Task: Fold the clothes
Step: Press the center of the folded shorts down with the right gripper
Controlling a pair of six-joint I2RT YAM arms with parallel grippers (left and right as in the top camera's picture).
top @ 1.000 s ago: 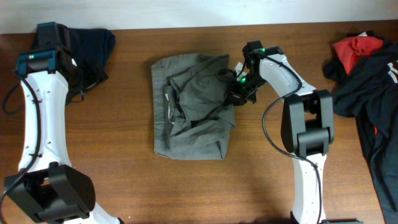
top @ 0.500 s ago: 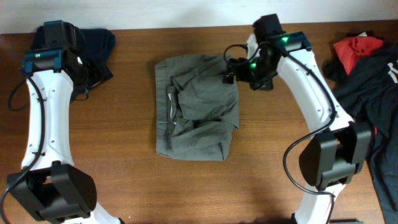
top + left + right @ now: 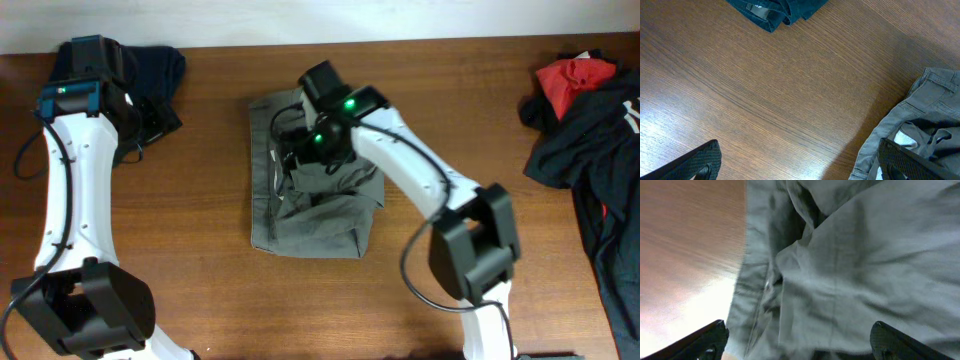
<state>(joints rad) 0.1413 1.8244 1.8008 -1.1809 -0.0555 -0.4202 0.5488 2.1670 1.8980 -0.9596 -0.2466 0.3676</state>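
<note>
From above, the clothes (image 3: 315, 205) lie as a rumpled, roughly squared grey-olive bundle in the middle of the bench (image 3: 200, 280), a little nearer its far edge. The right pincer (image 3: 298, 140) reaches across the bundle's far half, low over the creased top layer, probably to find a fresh edge to fold. The left pincer (image 3: 135, 115) hangs back by the far-left corner beside a navy garment (image 3: 165, 65), leaving the work area free. A red and black heap (image 3: 580, 100) sits at the right edge, well apart.

In the left wrist view, the left pincer (image 3: 802, 165) is spread wide over bare wood with nothing between its tips. The navy garment (image 3: 775, 10) shows at the top and the grey waistband (image 3: 935, 100) at the lower right.

In the right wrist view, the right pincer (image 3: 800, 342) is likewise released, its tips wide apart and gripping nothing. Folds of the clothes (image 3: 850, 255) fill the view below, with a strip of bench (image 3: 685, 230) on the left. The picture is blurred, so I cannot tell whether the tips touch the cloth.
</note>
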